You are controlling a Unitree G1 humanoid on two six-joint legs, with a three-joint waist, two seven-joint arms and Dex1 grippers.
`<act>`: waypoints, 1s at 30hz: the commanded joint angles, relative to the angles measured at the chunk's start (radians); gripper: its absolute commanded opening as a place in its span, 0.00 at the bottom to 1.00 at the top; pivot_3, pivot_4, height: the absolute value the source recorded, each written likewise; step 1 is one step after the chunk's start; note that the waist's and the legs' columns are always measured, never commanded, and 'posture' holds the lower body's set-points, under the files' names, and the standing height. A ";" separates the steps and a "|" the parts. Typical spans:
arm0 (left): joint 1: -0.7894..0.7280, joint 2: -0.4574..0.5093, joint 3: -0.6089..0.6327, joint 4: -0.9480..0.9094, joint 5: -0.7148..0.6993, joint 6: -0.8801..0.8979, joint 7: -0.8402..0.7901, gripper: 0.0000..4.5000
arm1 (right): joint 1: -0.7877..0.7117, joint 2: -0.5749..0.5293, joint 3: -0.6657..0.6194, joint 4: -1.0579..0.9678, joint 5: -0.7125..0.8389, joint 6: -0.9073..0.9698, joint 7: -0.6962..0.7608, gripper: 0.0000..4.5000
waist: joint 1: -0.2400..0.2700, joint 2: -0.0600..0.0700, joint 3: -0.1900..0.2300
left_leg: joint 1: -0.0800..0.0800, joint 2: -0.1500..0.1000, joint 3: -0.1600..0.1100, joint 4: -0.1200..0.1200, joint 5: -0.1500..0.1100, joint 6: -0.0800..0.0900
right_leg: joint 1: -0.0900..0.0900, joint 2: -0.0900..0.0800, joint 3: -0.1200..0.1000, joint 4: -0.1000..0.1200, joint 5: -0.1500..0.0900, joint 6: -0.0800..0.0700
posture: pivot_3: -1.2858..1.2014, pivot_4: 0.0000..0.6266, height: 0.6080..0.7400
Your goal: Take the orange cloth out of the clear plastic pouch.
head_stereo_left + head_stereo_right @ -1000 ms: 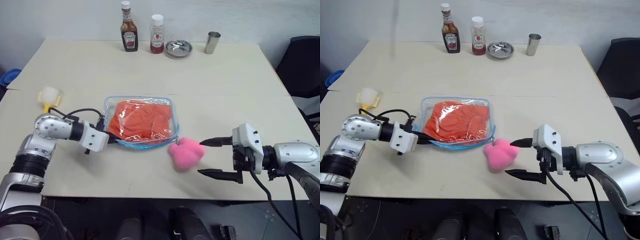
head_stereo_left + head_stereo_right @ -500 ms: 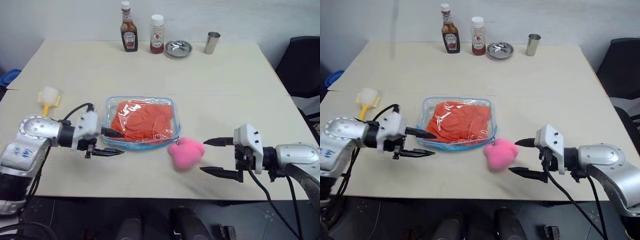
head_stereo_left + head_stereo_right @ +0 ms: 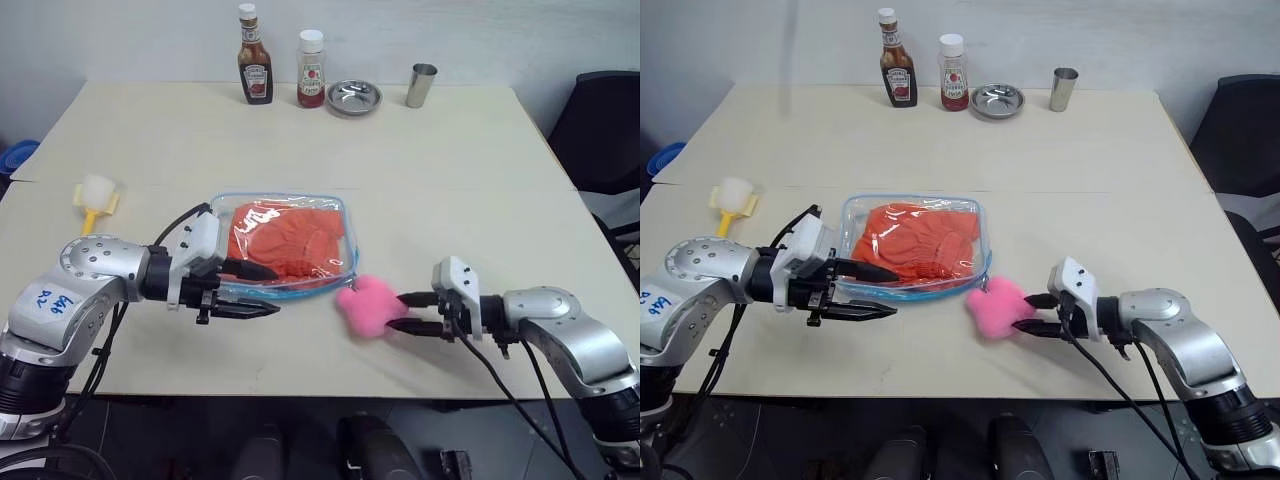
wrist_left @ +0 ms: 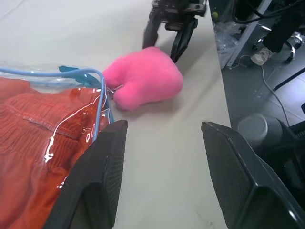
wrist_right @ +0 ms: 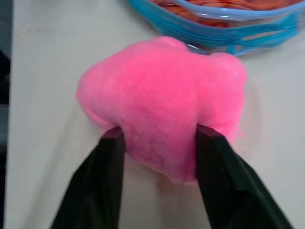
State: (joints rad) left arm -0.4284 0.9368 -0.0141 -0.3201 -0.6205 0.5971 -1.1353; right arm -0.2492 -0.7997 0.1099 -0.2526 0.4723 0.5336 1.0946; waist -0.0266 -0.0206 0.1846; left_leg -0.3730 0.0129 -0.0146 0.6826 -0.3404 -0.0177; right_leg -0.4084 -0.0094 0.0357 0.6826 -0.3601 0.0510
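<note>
1. The right pincer (image 3: 1038, 315) has its two black fingers pressed into the right side of the pink plush (image 5: 162, 100), squeezing the soft fur between them on the table (image 3: 300, 130).
2. The left pincer (image 3: 262, 291) stands partly open and holds nothing; its upper finger lies over the near left edge of the clear plastic pouch (image 3: 340, 215), and its lower finger is over bare table just in front of the pouch.
3. The pouch lies flat in the middle of the table, its light blue edging visible all round.
4. The orange cloth (image 3: 285, 240) is inside the pouch, wrinkled and filling most of it.
5. The pink plush sits at the pouch's near right corner, touching or just beside the blue edging.
6. At the table's left edge lies a small yellow and white brush (image 3: 97, 195).
7. Along the far edge stand a ketchup bottle (image 3: 254, 68), a second sauce bottle (image 3: 311, 70), a metal dish (image 3: 353, 96) and a metal cup (image 3: 420, 84).
</note>
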 commanded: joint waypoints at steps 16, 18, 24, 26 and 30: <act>-0.109 -0.117 -0.122 0.083 0.166 -0.138 -0.055 0.58 | -0.027 0.155 0.136 -0.099 -0.010 0.174 -0.158 0.30 | -0.002 0.000 0.000 | 0.000 0.000 0.000 0.000 0.001 -0.002 | -0.001 0.000 0.000 0.000 0.000 0.000 | 0.52 0.24 1.00; -0.109 -0.122 -0.141 0.092 0.194 -0.168 -0.068 0.58 | -0.011 0.139 0.125 -0.137 0.001 0.185 -0.154 0.46 | -0.003 0.000 0.000 | 0.000 0.000 0.000 0.000 0.001 -0.002 | -0.001 0.000 0.000 0.001 0.000 0.000 | 0.52 0.24 1.00; -0.133 -0.157 -0.179 0.088 0.195 -0.146 -0.098 0.58 | 0.045 0.042 0.040 -0.317 0.051 0.217 -0.146 0.68 | 0.001 0.000 0.000 | -0.001 0.000 0.000 0.000 0.000 -0.001 | -0.001 0.000 0.000 0.000 0.000 0.000 | 0.52 0.24 1.00; -0.155 -0.172 -0.199 0.091 0.197 -0.139 -0.110 0.58 | 0.066 -0.011 -0.019 -0.384 0.106 0.258 -0.130 0.68 | 0.003 0.000 0.000 | -0.001 0.000 0.000 0.000 0.000 -0.001 | -0.001 0.000 0.000 0.000 0.000 0.000 | 0.52 0.24 1.00; -0.200 -0.210 -0.239 0.111 0.215 -0.140 -0.129 0.58 | 0.090 -0.096 -0.138 -0.476 0.210 0.294 -0.098 0.68 | 0.005 0.000 0.000 | -0.001 -0.001 0.000 0.001 0.000 0.000 | 0.000 0.000 0.000 0.000 0.000 0.000 | 0.52 0.24 1.00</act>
State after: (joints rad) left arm -0.6118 0.7330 -0.2431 -0.2060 -0.4189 0.4639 -1.2501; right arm -0.1639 -0.8726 0.0228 -0.6733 0.6378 0.8250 0.9784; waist -0.0213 -0.0210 0.1843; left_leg -0.3742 0.0122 -0.0152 0.6832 -0.3403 -0.0178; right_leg -0.4083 -0.0094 0.0353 0.6822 -0.3601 0.0511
